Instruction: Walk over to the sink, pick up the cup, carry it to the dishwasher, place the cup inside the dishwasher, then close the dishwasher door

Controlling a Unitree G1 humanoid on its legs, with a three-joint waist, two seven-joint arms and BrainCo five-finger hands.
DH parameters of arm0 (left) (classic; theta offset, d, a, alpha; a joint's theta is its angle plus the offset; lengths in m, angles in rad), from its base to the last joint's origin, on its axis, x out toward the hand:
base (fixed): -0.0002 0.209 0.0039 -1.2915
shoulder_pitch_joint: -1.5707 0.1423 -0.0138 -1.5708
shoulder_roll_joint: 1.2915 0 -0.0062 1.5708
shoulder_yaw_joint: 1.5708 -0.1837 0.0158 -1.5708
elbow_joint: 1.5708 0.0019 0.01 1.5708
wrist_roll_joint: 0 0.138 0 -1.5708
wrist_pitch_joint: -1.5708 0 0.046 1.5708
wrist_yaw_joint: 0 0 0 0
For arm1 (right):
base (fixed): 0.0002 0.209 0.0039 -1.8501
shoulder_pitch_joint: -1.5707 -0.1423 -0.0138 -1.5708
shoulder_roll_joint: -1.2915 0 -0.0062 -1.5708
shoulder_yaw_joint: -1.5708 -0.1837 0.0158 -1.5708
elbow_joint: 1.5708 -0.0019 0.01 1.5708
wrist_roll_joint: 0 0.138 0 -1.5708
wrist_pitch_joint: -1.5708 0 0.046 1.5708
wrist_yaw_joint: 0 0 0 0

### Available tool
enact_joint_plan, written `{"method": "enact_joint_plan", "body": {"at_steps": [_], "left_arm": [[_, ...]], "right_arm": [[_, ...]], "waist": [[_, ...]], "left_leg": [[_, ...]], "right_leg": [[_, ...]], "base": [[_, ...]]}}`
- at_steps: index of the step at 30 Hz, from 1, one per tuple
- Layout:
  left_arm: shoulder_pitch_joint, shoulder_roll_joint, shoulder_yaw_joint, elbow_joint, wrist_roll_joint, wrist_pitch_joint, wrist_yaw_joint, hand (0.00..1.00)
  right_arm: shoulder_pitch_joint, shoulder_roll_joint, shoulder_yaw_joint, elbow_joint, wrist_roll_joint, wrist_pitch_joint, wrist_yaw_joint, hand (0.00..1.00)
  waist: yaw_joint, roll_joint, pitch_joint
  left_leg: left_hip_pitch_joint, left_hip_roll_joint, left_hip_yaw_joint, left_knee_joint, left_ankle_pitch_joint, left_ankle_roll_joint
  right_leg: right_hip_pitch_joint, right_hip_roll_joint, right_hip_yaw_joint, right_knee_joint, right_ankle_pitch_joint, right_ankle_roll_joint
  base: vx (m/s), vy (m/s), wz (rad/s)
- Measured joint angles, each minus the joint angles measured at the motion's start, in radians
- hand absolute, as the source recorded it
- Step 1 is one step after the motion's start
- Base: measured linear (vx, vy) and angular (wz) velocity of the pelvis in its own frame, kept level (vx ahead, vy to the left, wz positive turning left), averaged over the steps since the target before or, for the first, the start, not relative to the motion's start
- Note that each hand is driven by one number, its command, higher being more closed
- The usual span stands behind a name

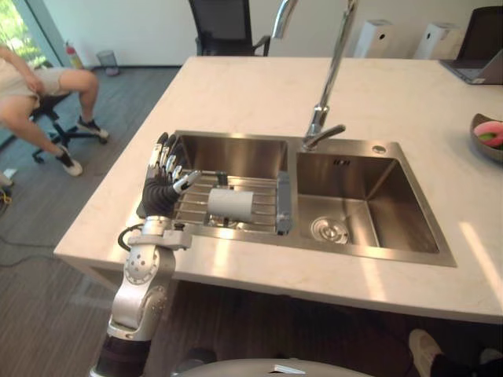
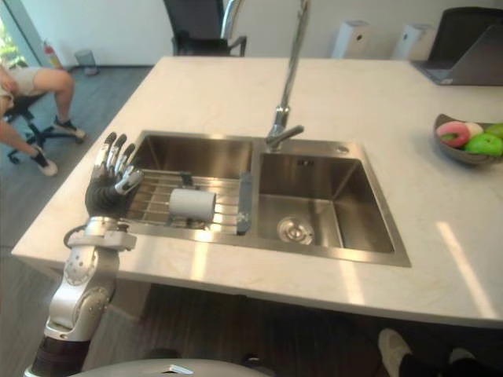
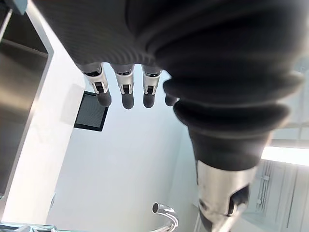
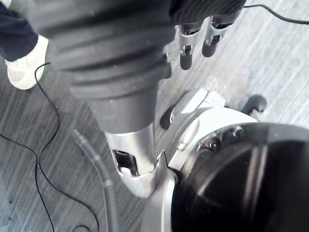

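A pale grey cup [image 1: 230,204] lies on its side on a wire rack [image 1: 263,184] across the left basin of a steel double sink [image 1: 236,138]. My left hand [image 1: 159,190] is raised at the sink's left rim, just left of the cup and apart from it. Its fingers [image 3: 123,94] point forward and slightly up and hold nothing. In the right wrist view my right hand [image 4: 193,46] hangs low over the grey floor with relaxed fingers, holding nothing.
A tall faucet [image 1: 322,118] rises behind the divider between the basins. A fruit bowl [image 2: 468,143] and a laptop [image 1: 481,64] sit on the counter's right side. A person [image 1: 39,86] sits on an office chair at the left; a shoe [image 1: 424,349] shows lower right.
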Motion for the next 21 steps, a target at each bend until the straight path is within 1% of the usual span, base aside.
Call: {"method": "enact_joint_plan", "body": {"at_steps": [1,2,3,4,5,6,7,8,9,10,12,14,17,18,19,21], "left_arm": [[0.011,0.000,-0.001,-0.016,0.014,-0.011,-0.005,0.00],[0.011,-0.001,-0.001,-0.023,0.018,-0.017,-0.007,0.00],[0.011,-0.005,-0.001,-0.047,0.018,-0.018,-0.009,0.00],[0.010,-0.007,0.003,-0.058,0.018,-0.026,-0.006,0.00],[0.008,-0.005,0.003,-0.065,0.017,-0.026,-0.002,0.00],[0.006,-0.002,0.006,-0.076,0.017,-0.032,0.008,0.00],[0.003,-0.001,0.006,-0.080,0.017,-0.033,0.011,0.00],[-0.001,0.001,0.007,-0.084,0.016,-0.033,0.014,0.00],[-0.001,0.001,0.008,-0.084,0.014,-0.031,0.013,0.00],[-0.001,0.001,0.009,-0.085,0.012,-0.030,0.013,0.00],[-0.001,0.001,0.014,-0.085,-0.007,-0.017,0.013,0.00],[-0.001,0.001,0.023,-0.084,-0.006,-0.013,0.014,0.00],[-0.003,0.001,0.030,-0.067,0.005,-0.002,0.026,0.00],[-0.005,0.001,0.029,-0.044,0.024,0.009,0.029,0.00],[-0.008,0.003,0.025,-0.018,0.065,0.026,0.029,0.00],[-0.014,0.012,0.008,0.010,0.106,0.042,0.030,0.00]], "right_arm": [[0.002,-0.008,0.011,-0.002,0.000,-0.007,-0.001,0.00],[0.006,-0.012,0.014,-0.005,0.000,-0.007,-0.002,0.00],[0.016,-0.025,0.020,-0.008,-0.001,-0.005,-0.009,0.00],[0.029,-0.033,0.033,-0.015,-0.002,-0.004,-0.029,0.00],[0.045,-0.032,0.048,-0.030,-0.001,-0.001,-0.034,0.00],[0.060,-0.028,0.065,-0.041,-0.002,-0.002,-0.042,0.00],[0.066,-0.025,0.076,-0.042,-0.001,-0.003,-0.044,0.00],[0.080,-0.014,0.089,-0.047,0.005,-0.006,-0.048,0.00],[0.092,-0.013,0.096,-0.064,0.026,-0.007,-0.052,0.00],[0.097,-0.014,0.101,-0.073,0.034,-0.008,-0.055,0.00],[0.105,-0.020,0.122,-0.078,0.044,-0.018,-0.075,0.00],[0.108,-0.022,0.135,-0.078,0.043,-0.026,-0.089,0.00],[0.109,-0.032,0.160,-0.076,0.044,-0.035,-0.095,0.00],[0.109,-0.035,0.162,-0.074,0.044,-0.040,-0.095,0.00],[0.112,-0.037,0.168,-0.073,0.045,-0.048,-0.095,0.00],[0.114,-0.037,0.170,-0.071,0.045,-0.051,-0.094,0.00]], "waist": [[-0.004,0.011,-0.002],[-0.006,0.020,-0.005],[-0.015,0.046,-0.013],[-0.019,0.063,-0.022],[-0.018,0.065,-0.028],[-0.021,0.056,-0.031],[-0.023,0.054,-0.031],[-0.025,0.043,-0.036],[-0.027,0.045,-0.037],[-0.029,0.040,-0.040],[-0.032,0.048,-0.045],[-0.032,0.046,-0.056],[-0.034,0.050,-0.073],[-0.035,0.055,-0.084],[-0.037,0.057,-0.093],[-0.037,0.056,-0.100]], "left_leg": [[0.013,0.023,0.012,-0.130,0.042,-0.010],[0.015,0.037,0.019,-0.189,0.081,-0.014],[0.017,0.067,0.032,-0.280,0.150,-0.020],[0.021,0.079,0.048,-0.313,0.158,-0.035],[0.020,0.076,0.061,-0.328,0.153,-0.035],[0.022,0.057,0.063,-0.355,0.160,-0.026],[0.023,0.049,0.063,-0.367,0.166,-0.023],[0.027,0.032,0.062,-0.401,0.182,-0.019],[0.029,0.021,0.065,-0.423,0.191,-0.017],[0.031,0.018,0.069,-0.432,0.197,-0.018],[0.050,0.009,0.089,-0.462,0.216,-0.016],[0.064,0.009,0.093,-0.475,0.227,-0.013],[0.078,0.018,0.108,-0.488,0.231,-0.025],[0.079,0.022,0.112,-0.488,0.231,-0.033],[0.079,0.023,0.117,-0.488,0.238,-0.043],[0.081,0.023,0.125,-0.488,0.247,-0.058]], "right_leg": [[-0.003,0.001,0.016,-0.001,-0.003,0.012],[-0.008,0.005,0.019,-0.001,-0.001,0.016],[-0.016,0.021,0.021,-0.004,0.004,0.026],[-0.022,0.025,0.022,-0.002,0.008,0.040],[-0.023,0.017,0.017,-0.005,0.010,0.042],[-0.025,-0.002,0.012,-0.004,0.018,0.056],[-0.030,-0.010,0.009,-0.001,0.020,0.062],[-0.049,-0.027,0.006,0.018,0.015,0.076],[-0.063,-0.042,0.000,0.037,0.004,0.084],[-0.069,-0.048,-0.003,0.048,-0.003,0.088],[-0.086,-0.066,-0.011,0.089,-0.035,0.096],[-0.095,-0.069,-0.013,0.107,-0.056,0.094],[-0.096,-0.063,-0.015,0.119,-0.082,0.088],[-0.096,-0.060,-0.015,0.117,-0.087,0.085],[-0.095,-0.059,-0.014,0.109,-0.089,0.083],[-0.089,-0.059,-0.012,0.098,-0.088,0.081]], "base": [[-0.03,0.091,-0.35],[0.01,0.156,-0.29],[0.03,0.186,-0.20],[0.04,0.179,-0.20],[0.05,0.153,-0.15],[0.04,0.106,-0.05],[0.05,0.114,0.08],[0.05,0.088,0.16],[0.05,0.072,0.18],[0.06,0.055,0.18],[0.10,0.033,0.14],[0.11,-0.014,0.04],[0.10,-0.065,-0.02],[0.11,-0.087,-0.08],[0.09,-0.070,-0.08],[0.07,-0.058,-0.10]]}}
